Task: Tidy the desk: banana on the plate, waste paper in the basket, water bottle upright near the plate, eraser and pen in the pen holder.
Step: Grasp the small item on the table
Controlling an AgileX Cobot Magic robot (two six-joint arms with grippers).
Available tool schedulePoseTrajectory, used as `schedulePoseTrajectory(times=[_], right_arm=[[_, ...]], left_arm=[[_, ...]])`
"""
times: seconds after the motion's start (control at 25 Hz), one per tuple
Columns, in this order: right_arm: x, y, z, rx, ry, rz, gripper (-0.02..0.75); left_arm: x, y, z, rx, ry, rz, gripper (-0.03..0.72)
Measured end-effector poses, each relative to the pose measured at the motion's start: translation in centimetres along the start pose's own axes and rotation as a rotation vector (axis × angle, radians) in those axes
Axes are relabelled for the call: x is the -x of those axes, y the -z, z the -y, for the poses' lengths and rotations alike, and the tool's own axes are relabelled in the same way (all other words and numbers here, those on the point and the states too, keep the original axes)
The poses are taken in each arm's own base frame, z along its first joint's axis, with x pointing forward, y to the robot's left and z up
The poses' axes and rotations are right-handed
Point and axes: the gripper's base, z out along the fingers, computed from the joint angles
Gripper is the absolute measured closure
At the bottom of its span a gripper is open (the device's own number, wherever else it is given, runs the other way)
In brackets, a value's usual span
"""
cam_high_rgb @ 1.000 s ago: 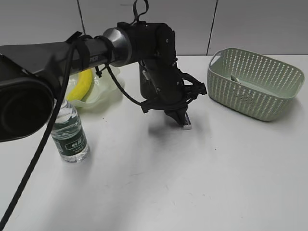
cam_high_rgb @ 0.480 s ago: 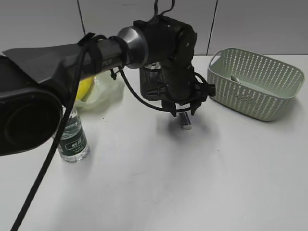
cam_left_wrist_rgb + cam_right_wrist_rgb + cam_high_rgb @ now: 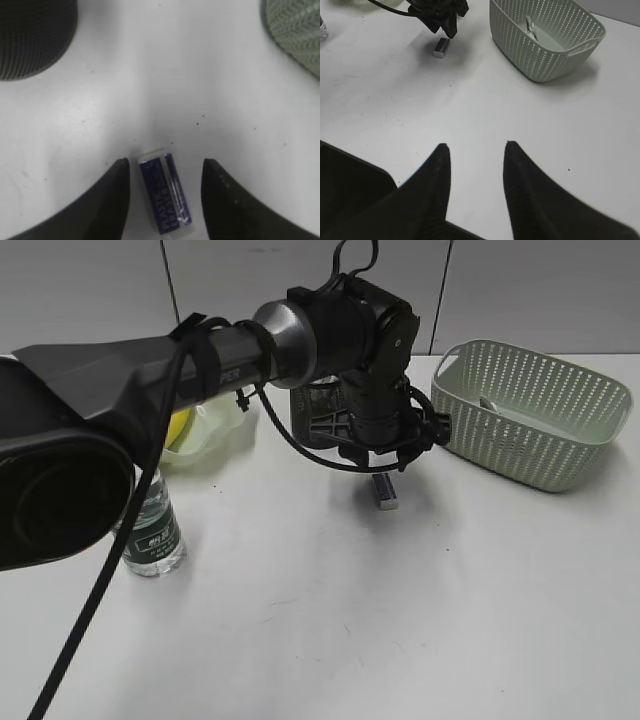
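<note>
Eraser [image 3: 164, 192]: one, lying flat on the counter [image 3: 400, 620], just right of the pen holder [image 3: 318, 412]; blue sleeve, white end showing.
Left claw [image 3: 162, 200]: released; jaws are seen spread on either side of the eraser, neither clearly touching it.
Change: a second ago this claw was clenched low over the eraser; since then it has been opened and raised a little, and the eraser has been left where it lay.
Meaning, as judged: the eraser has not been taken up; either a grip slipped or the jaws were reset for a fresh try. The eraser step is not yet done.
Pen holder: one black mesh cup, just left of and behind of the eraser, mostly hidden behind the left arm.
Pen: none made out; cannot be told whether it is in the cup.
Basket [image 3: 535, 420]: one, sage green, right of the eraser; one pale wad, probably the waste paper [image 3: 532, 27], is seen inside.
Plate [image 3: 215, 430]: one, far left; one banana [image 3: 178, 426] lies on it, partly hidden.
Water bottle [image 3: 150, 525]: one, upright, near side of the plate.
Right claw [image 3: 474, 165]: released, nothing between the jaws, held above bare counter well apart from the eraser.
</note>
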Motion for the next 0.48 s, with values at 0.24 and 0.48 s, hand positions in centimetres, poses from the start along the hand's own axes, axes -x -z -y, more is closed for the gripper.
schedulePoseTrajectory(times=[0.24, 0.48], right_arm=[[0.0, 0.0, 0.0, 0.0, 0.0, 0.0, 0.441], [0.0, 0.0, 0.0, 0.0, 0.0, 0.0, 0.441]], left_arm=[[-0.11, -0.63, 0.01, -0.004, -0.001, 0.002, 0.329], [-0.19, -0.9, 0.01, -0.004, 0.0, -0.001, 0.313]])
